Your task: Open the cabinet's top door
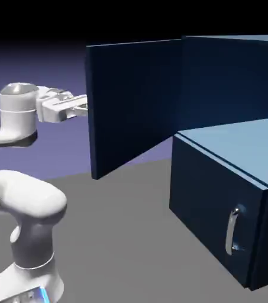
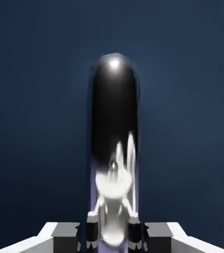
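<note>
The top door (image 1: 133, 103), swung well out to the left of the cabinet (image 1: 231, 160), is held by its upright handle (image 2: 114, 143), on which the gripper (image 1: 80, 108) is closed.

The white arm (image 1: 23, 201) rises from the lower left, its forearm level, the gripper (image 1: 83, 107) pointing right with fingers (image 2: 134, 231) closed on a bar.

Grey table surface (image 1: 118, 237) extending across the lower part of the exterior view. Behind it, a plain blue-violet backdrop (image 1: 53, 65) darkens toward the top; a narrow strip of it shows at the hand view's right edge.
</note>
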